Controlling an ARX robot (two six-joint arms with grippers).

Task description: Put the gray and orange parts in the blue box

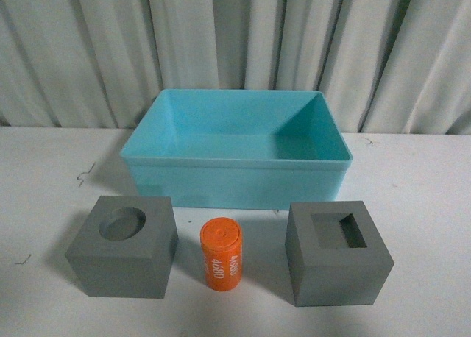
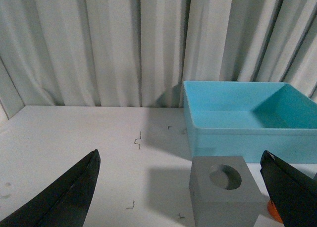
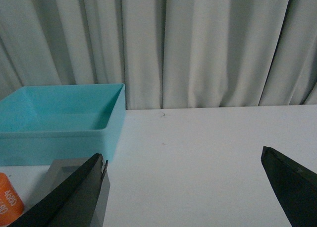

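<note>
A large light-blue plastic box (image 1: 235, 184) with a rimmed edge sits on the white tabletop (image 1: 427, 204), with a pale pleated curtain (image 1: 235, 35) behind it. Three parts stand in a row in front of the box, all outside it. A matte gray cube with a round top recess (image 1: 124, 247) is before the box's left corner. A small orange cylinder (image 1: 221, 254) stands on end before its middle, with white numerals reading "4680" down its side. A matte gray cube with a square recess (image 1: 337, 256) is before the right corner. The left gripper (image 2: 179, 154) and right gripper (image 3: 182, 153) hang short of the box, jaws wide apart and gripping nothing.
</note>
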